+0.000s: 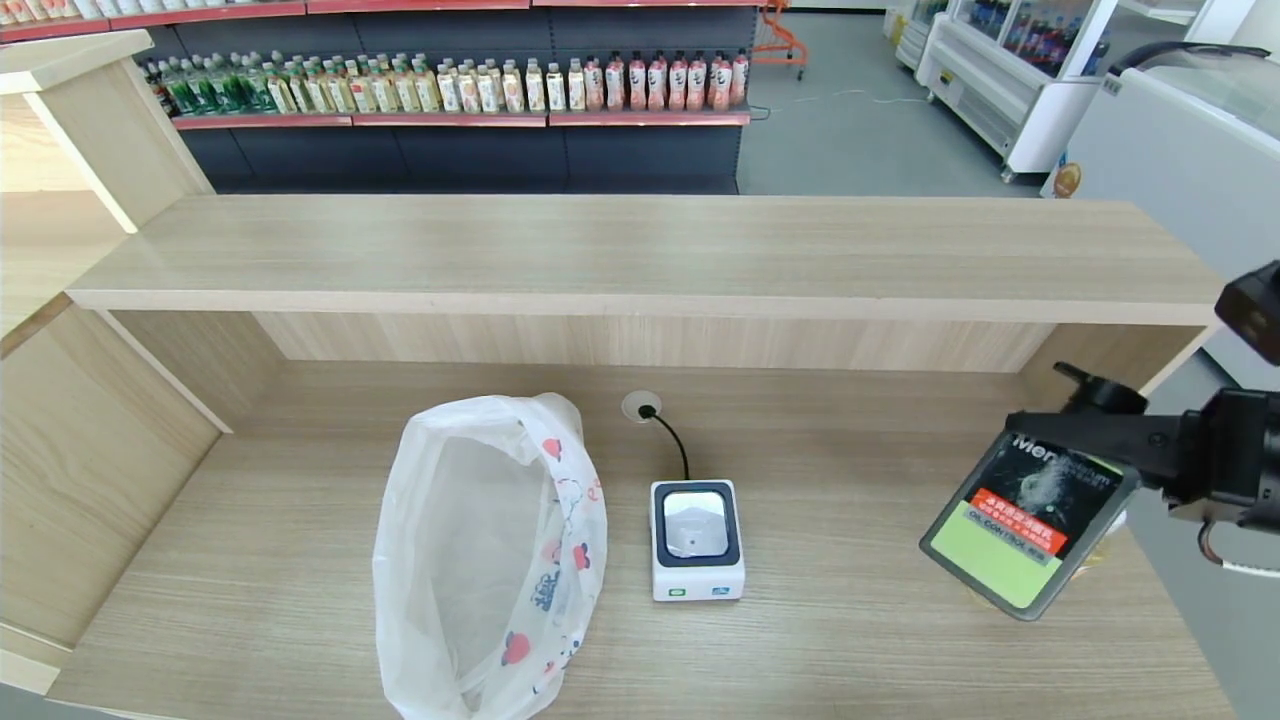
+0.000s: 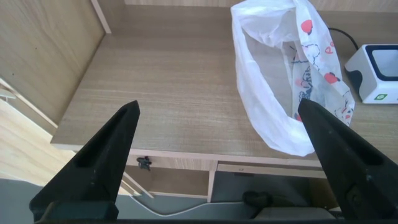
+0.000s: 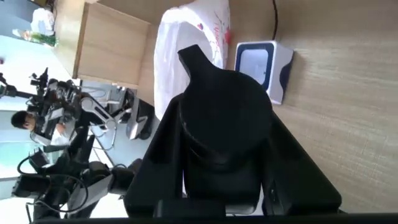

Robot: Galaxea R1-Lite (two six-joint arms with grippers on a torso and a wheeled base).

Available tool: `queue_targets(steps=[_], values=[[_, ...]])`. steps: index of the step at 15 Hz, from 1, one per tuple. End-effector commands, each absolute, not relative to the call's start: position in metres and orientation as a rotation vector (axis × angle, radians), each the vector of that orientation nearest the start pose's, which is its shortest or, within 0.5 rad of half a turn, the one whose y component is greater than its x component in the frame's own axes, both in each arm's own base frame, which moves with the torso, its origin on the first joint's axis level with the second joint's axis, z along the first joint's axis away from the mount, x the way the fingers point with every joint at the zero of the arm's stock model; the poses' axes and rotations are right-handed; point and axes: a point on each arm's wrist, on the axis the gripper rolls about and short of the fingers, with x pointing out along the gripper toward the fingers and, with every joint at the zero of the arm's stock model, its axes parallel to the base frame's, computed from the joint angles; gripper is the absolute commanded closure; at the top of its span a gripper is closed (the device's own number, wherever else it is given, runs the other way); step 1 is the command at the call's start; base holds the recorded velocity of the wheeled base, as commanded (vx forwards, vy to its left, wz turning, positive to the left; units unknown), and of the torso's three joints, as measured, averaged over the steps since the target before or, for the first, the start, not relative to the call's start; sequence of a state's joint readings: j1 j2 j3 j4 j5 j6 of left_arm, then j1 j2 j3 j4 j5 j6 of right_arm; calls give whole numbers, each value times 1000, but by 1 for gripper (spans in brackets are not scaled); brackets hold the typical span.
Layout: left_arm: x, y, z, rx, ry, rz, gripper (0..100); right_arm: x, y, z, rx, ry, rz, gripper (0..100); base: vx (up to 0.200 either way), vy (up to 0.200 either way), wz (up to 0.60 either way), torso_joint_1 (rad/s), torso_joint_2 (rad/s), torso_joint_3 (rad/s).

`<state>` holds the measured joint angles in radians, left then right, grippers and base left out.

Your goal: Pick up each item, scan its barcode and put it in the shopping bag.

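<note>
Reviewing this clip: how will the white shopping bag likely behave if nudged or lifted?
Probably floppy: the shopping bag is thin, translucent film, wrinkled and slumped on the counter. Likely light, so a nudge may slide or collapse it. Its mouth gapes unsupported, so it could fold shut when the flat pack held by the right gripper lands on its rim.

Wooden counter [image 1: 640, 250] with raised ledge; beyond, shelf [image 1: 450, 119] of bottles [image 1: 480, 88], grey floor [image 1: 860, 130], freezers [image 1: 1010, 70] at right.

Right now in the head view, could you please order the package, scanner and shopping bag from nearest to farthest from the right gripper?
1. package, in the right gripper, far right.
2. scanner, centre.
3. shopping bag, left of scanner.
</note>
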<state>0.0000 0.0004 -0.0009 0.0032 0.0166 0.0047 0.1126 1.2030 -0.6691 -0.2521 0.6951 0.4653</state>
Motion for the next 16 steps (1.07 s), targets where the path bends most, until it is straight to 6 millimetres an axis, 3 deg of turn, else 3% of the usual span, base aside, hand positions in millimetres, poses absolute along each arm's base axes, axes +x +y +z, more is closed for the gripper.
queue_targets(steps=[1,3,5,10,16], values=[[-23,0,76,5,2,17,0,171,40,207,554,555,715,100,0,0,0,0,0,0],[-23,0,76,5,2,17,0,180,44,192,545,578,723,100,0,0,0,0,0,0],[-23,0,75,6,3,17,0,191,48,188,526,525,745,100,0,0,0,0,0,0],[-23,0,76,3,2,17,0,190,48,185,525,535,746,100,0,0,0,0,0,0],[-23,0,76,-20,0,18,0,194,48,184,527,540,739,100,0,200,0,3,2,5]])
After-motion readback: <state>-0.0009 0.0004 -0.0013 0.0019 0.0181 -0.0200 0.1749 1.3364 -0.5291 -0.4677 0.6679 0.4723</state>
